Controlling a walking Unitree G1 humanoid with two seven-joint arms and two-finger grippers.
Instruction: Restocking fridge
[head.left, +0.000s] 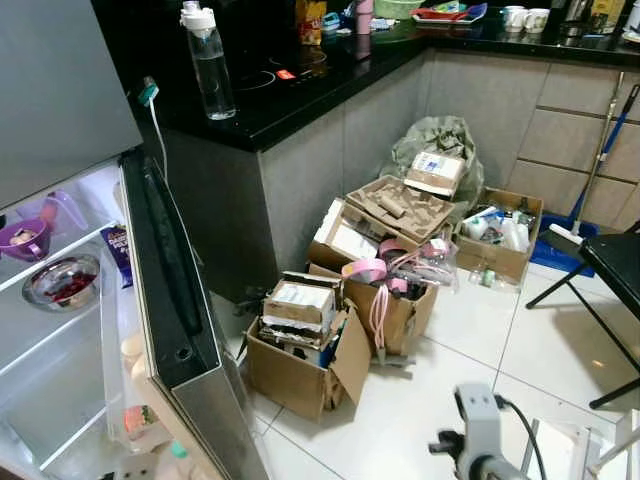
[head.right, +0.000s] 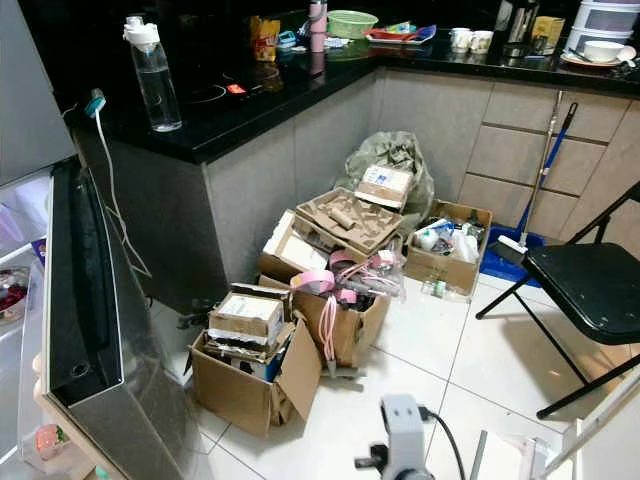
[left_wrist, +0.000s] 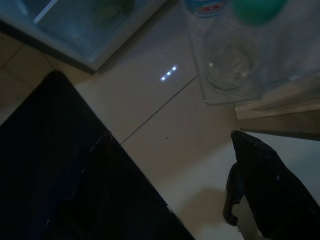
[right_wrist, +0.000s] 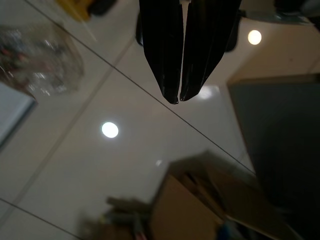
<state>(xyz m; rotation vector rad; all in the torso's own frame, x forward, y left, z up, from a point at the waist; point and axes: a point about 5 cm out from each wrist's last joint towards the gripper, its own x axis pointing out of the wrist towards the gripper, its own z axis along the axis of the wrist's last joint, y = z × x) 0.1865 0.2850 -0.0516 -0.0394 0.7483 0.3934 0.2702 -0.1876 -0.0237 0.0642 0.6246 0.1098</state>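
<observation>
While both arms are hanging low, the fridge (head.left: 60, 330) is standing open on the robot's left, nearer the released left gripper (left_wrist: 165, 165). Clenched and empty, the right gripper (right_wrist: 179, 97) is pointing at the floor (right_wrist: 125, 100).

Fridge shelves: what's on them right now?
On the fridge shelves: a purple bowl above, and a metal bowl of something red below. The open door hides whatever lies further right.

Fridge (head.left: 60, 100) grey, door (head.left: 175, 300) swung wide open; purple cup (head.left: 25, 240) and steel bowl (head.left: 62, 282) on glass shelves; bottles in door rack.
</observation>
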